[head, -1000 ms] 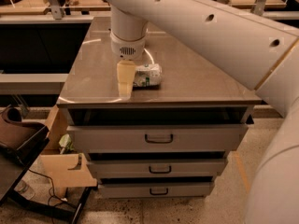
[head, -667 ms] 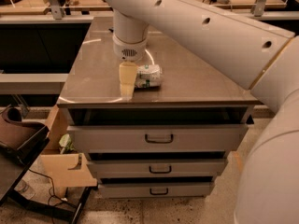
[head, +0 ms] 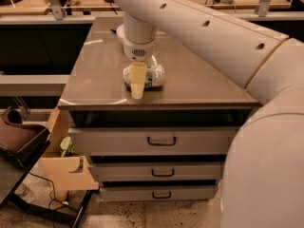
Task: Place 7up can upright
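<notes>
Rolling off the near edge of the table [head: 95, 85] is the main risk: the 7up can [head: 154, 76] is laid on its side close behind that edge, under the gripper [head: 138, 81]. Whether the gripper is clamped on it cannot be told; if gripped off-centre, it could be knocked loose.

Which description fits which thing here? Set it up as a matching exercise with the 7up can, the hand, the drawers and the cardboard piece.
1. 7up can
2. hand
3. drawers
4. cardboard piece

A. low at the left, beside the lower fronts
B. lying on its side on the cabinet top
C. stacked under the top, with dark handles
D. down at the can, near the front edge

Pairs: 1-B, 2-D, 3-C, 4-A
</notes>
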{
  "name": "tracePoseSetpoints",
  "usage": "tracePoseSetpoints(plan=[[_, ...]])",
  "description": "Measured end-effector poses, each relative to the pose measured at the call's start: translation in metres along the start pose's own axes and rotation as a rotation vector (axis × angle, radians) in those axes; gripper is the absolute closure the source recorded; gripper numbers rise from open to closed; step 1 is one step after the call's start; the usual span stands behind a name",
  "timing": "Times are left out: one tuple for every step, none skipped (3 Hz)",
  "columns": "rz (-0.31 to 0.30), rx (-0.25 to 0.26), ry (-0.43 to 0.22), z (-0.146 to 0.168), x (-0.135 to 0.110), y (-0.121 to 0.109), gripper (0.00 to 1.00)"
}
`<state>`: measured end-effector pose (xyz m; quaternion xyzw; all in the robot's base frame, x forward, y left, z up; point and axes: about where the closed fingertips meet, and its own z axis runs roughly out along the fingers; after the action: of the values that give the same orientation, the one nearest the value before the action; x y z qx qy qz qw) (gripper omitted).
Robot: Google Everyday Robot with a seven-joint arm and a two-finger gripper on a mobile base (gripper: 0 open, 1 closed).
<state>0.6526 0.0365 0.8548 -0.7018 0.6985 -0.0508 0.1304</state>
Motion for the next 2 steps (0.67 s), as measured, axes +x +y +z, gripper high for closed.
tracePoseSetpoints(plan=[[-0.006, 0.001, 0.047, 0.005, 0.017, -0.009, 0.00], [-0.022, 0.003, 0.094, 0.008, 0.029, -0.014, 0.00]])
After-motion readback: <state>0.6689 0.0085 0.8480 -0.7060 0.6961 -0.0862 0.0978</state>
